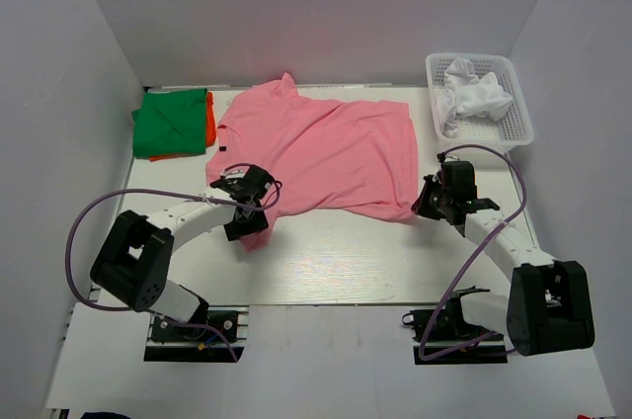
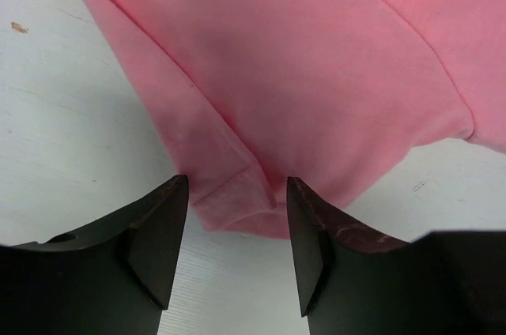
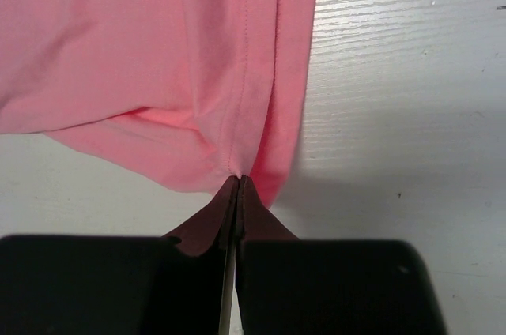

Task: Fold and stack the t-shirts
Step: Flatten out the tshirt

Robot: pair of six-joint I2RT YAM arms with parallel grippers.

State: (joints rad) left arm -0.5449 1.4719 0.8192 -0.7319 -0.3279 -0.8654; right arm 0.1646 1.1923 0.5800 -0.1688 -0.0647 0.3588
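Pink t-shirt [image 1: 326,147]: lies spread flat across the middle of the white bench [image 1: 336,266], between the two arms, with one narrow tip reaching toward the near-left and one corner toward the near-right.

Left gripper [image 2: 237,191]: stands released, jaws apart, at the near-left tip of the pink t-shirt. Straddles the hemmed end of that tip, which lies in the gap between the two dark fingers [image 2: 162,232]. Cannot tell whether either finger touches the cloth.

Right gripper [image 3: 239,183]: clenched on the near-right corner of the pink t-shirt. Pinches the cloth at the very fingertips, where a stitched seam and several folds run together; from there the cloth fans out away from the gripper over the bench.

Green t-shirt [image 1: 168,123]: rests folded at the far-left corner of the bench, lying over an orange t-shirt [image 1: 210,118] that shows only as a strip just beside the pink cloth.

White t-shirt [image 1: 474,93]: sits crumpled inside the white mesh basket [image 1: 521,121] at the far right, apart from the pink one.
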